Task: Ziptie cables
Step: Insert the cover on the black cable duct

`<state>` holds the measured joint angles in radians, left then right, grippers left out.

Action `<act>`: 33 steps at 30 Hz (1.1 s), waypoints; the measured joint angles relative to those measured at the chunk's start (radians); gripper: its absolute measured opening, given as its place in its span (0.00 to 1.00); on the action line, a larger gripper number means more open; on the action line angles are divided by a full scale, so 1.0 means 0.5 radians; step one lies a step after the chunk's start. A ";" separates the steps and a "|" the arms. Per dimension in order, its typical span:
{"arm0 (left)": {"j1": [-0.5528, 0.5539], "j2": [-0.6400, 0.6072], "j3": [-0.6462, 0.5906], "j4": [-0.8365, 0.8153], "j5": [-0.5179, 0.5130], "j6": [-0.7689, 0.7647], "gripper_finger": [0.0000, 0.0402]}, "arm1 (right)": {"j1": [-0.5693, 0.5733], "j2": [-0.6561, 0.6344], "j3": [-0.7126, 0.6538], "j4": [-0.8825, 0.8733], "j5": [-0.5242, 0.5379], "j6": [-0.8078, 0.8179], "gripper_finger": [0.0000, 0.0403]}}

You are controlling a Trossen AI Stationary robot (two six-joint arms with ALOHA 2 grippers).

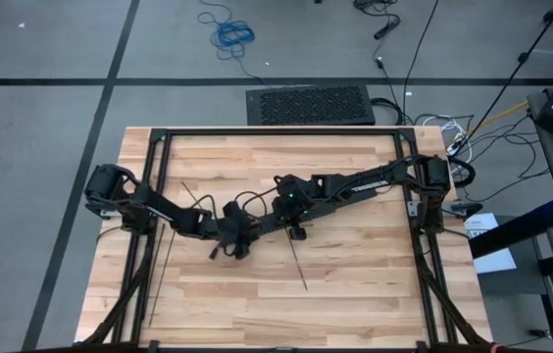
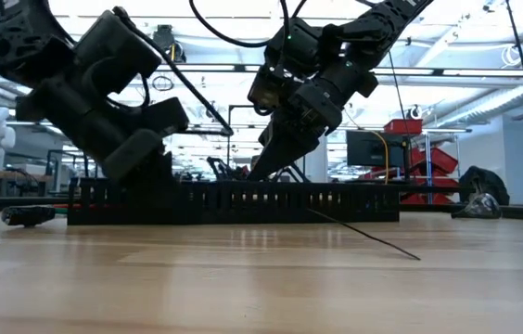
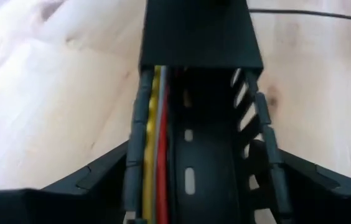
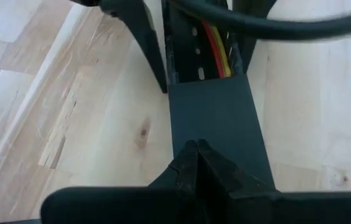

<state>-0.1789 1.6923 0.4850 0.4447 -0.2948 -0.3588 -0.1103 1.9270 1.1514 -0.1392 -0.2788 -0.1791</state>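
Observation:
A long black slotted channel (image 1: 262,227) lies slantwise on the table's middle. The cables (image 3: 154,124), yellow, grey and red wires, lie along one wall inside it; they also show in the right wrist view (image 4: 219,56). A flat black cover (image 4: 216,124) closes part of the channel. My left gripper (image 1: 229,241) straddles the open part of the channel near its left end. My right gripper (image 4: 192,149) is shut, its tips on the cover. One ziptie (image 1: 298,265), a thin black strap, lies flat on the wood nearer the front, and another ziptie (image 1: 192,196) lies left of the middle. My left gripper has the channel's two slotted side walls (image 3: 264,124) between its fingers (image 3: 300,177), one outside each wall, coming from above and lying across the channel. The channel rests flat on the table. My right gripper presses its shut fingertips (image 4: 188,163) down on the cover's top face (image 4: 216,124), slanting down from the table's right. The cover sits on the channel.
A black metal frame (image 1: 276,131) borders the wooden table. Dark wire ends (image 2: 30,215) lie on the wood past the channel's left end in the low view. Bare wood lies toward the near edge (image 1: 276,314).

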 joint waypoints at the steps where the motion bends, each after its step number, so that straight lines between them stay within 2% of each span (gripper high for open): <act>1: -0.007 0.035 0.000 0.031 -0.037 -0.005 0.76 | 0.004 0.000 0.000 0.000 0.000 0.003 0.00; 7: -0.028 0.141 -0.004 0.282 -0.138 0.017 0.67 | 0.014 0.000 -0.001 0.022 -0.001 0.095 0.00; 13: -0.005 0.141 -0.004 0.275 -0.146 0.049 0.57 | 0.016 0.003 -0.004 0.135 -0.002 0.221 0.00; 22: 0.000 0.141 0.000 0.237 -0.141 0.063 0.57 | 0.048 0.061 -0.001 0.315 0.002 0.225 0.00; 25: 0.002 0.142 0.000 0.222 -0.139 0.066 0.57 | 0.053 0.006 -0.005 0.306 0.006 0.220 0.00; 29: 0.007 0.143 0.002 0.214 -0.135 0.117 0.57 | 0.057 -0.196 -0.006 0.217 -0.003 0.236 0.00; 33: 0.035 0.143 0.002 0.215 -0.078 0.163 0.57 | 0.043 -0.375 0.000 -0.069 0.096 0.212 0.00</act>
<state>-0.1616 1.7638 0.4858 0.5524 -0.3337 -0.2774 -0.0889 1.7394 1.1516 -0.1736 -0.2309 -0.0733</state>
